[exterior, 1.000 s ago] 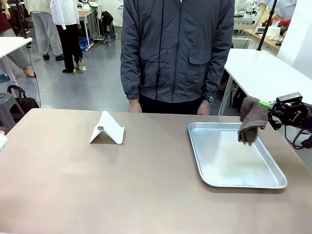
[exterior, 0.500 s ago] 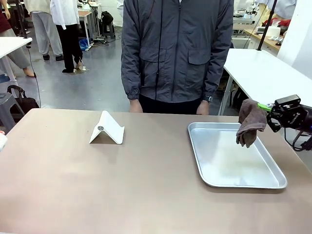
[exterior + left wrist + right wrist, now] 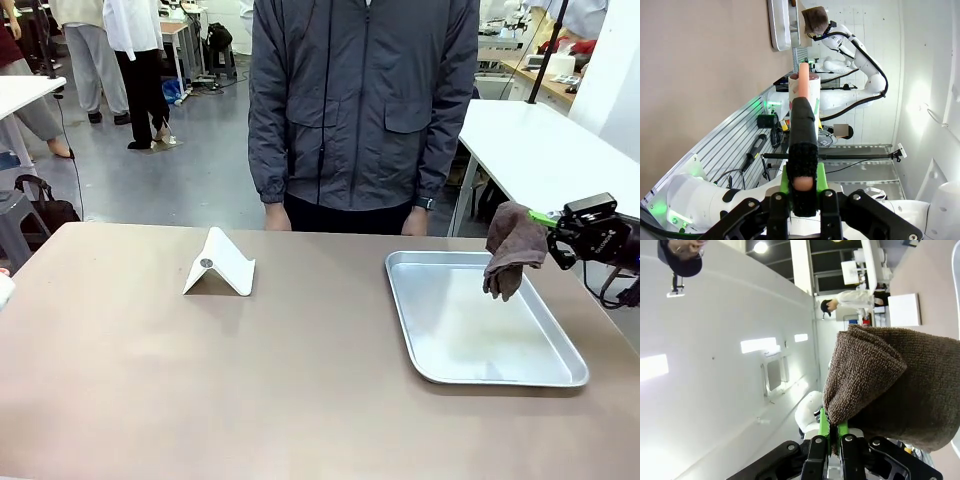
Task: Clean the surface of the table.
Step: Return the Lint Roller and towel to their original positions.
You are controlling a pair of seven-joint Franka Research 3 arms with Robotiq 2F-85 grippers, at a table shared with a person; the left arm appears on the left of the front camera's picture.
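R end effector [image 3: 541, 216]: blk housing, green pads [image 3: 823, 426]

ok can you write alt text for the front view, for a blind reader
The right arm, jaws shut on a brown towel, holds it hanging over the far right corner of a metal tray on the taupe-brown table. A white tent-shaped stand sits left of the tray, and a person in a grey jacket stands at the far side.
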